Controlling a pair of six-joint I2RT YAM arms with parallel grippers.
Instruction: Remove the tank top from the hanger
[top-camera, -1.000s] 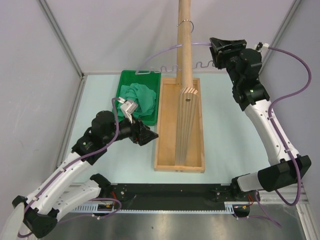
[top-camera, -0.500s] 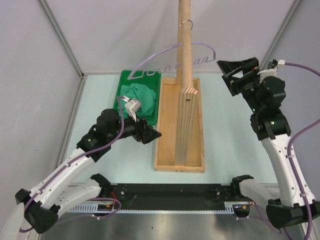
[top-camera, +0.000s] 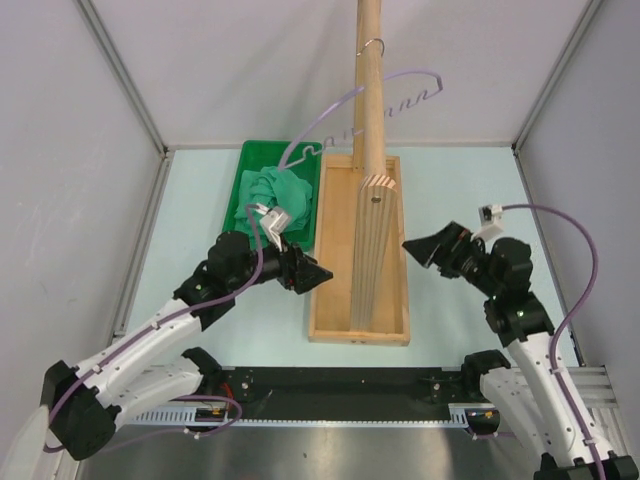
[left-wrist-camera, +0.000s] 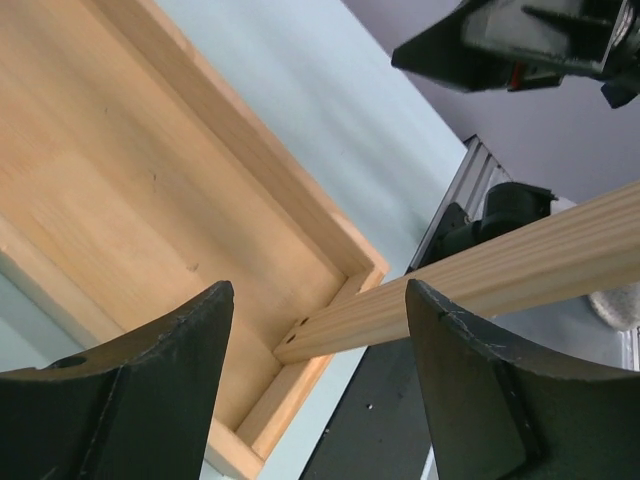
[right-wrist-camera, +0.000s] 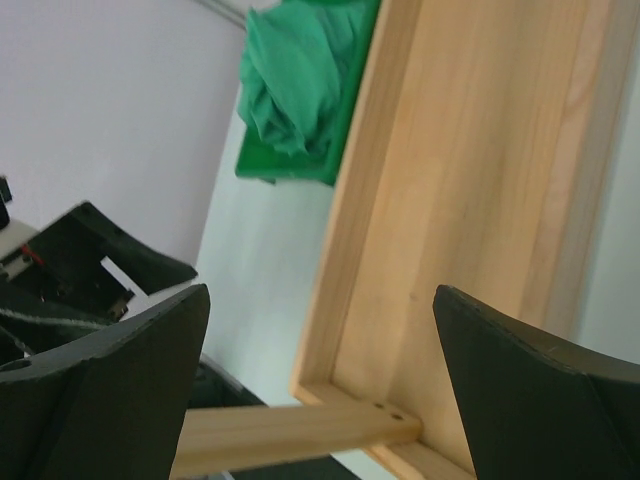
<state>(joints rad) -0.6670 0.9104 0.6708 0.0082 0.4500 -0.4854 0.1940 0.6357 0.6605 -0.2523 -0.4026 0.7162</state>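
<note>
The teal-green tank top (top-camera: 277, 192) lies crumpled in the green tray (top-camera: 248, 165), off the hanger; the right wrist view shows it too (right-wrist-camera: 300, 80). The lavender hanger (top-camera: 322, 120) hangs bare and tilted from the small hook on the wooden pole (top-camera: 368, 90). My left gripper (top-camera: 318, 272) is open beside the left rim of the wooden base, nothing between its fingers (left-wrist-camera: 320, 370). My right gripper (top-camera: 415, 248) is open wide and empty over the base's right rim (right-wrist-camera: 320, 370). The two grippers face each other across the base.
The pole stands on a wooden box base (top-camera: 335, 290) with an upright plywood fin (top-camera: 372, 250) along its middle. The green tray sits against the base's far left side. Grey walls and metal frame posts (top-camera: 120, 70) enclose the pale table.
My right gripper let go of the hanger's right end, opened wide and dropped forward to the base's right side. The hanger swung and tilted. My left gripper edged right toward the base.
</note>
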